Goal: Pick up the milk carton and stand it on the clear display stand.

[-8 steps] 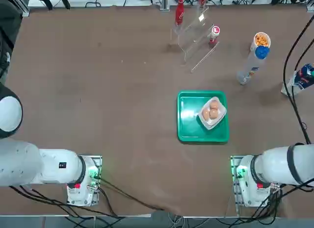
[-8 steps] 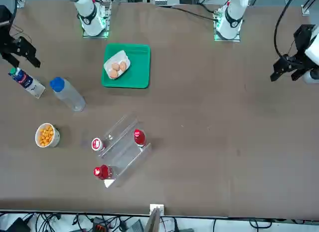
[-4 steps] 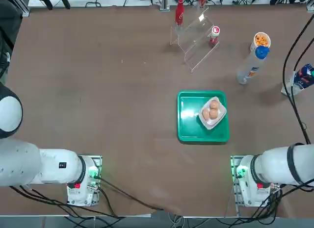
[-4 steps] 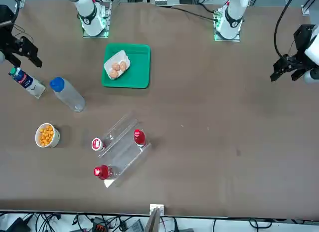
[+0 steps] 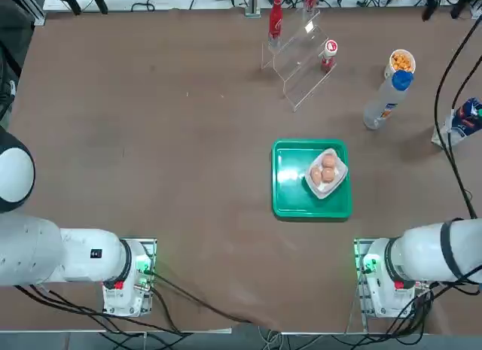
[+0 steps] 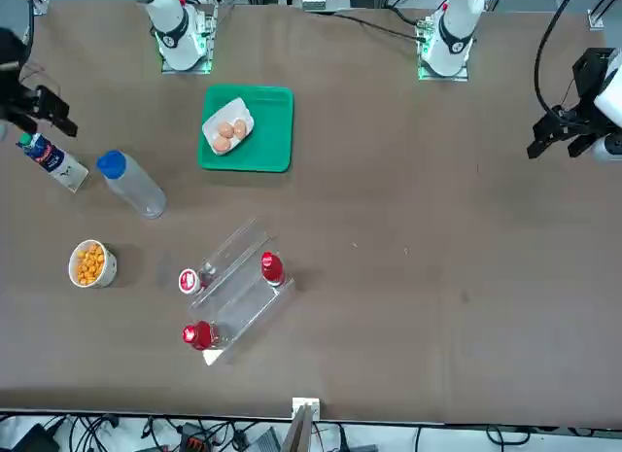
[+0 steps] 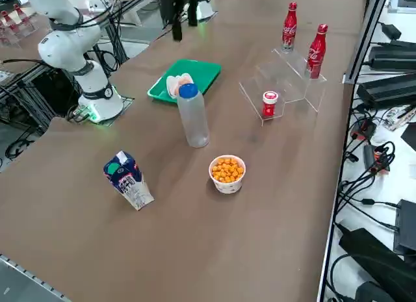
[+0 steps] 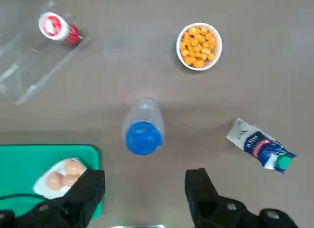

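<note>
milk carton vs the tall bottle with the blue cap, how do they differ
The milk carton is a short box, white below and dark blue above, with a green patch on top; the tall bottle is a pale cylinder with a blue cap. The carton and the bottle both stand straight. The carton stands off by itself, the bottle near the green tray. Both rest on the table, ungripped; the right gripper is open above.

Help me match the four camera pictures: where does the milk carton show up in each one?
Top view: milk carton at the right edge, partly behind a cable.
Front view: far left, just below the right claw.
Right side view: lower left, standing.
Right wrist view: beyond the open claw, carton.
Shared landmark: the blue-capped bottle beside it.
</note>
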Controlling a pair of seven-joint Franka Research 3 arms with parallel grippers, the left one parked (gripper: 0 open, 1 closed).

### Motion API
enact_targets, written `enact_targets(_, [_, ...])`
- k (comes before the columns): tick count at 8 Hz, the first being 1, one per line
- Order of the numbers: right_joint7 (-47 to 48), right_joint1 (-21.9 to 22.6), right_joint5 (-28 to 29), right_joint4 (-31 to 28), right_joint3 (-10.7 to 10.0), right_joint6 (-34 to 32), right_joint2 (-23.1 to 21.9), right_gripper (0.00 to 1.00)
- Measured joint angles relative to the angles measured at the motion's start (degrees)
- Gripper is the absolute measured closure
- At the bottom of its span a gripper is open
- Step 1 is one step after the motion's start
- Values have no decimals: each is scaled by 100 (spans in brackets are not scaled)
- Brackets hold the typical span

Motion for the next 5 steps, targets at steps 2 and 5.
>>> enact_targets(2, [-1625,-590,-47,-153,-37,40,128,0])
enact_targets(5, [-3990,-1630,-52,-842,-68,802,176,0])
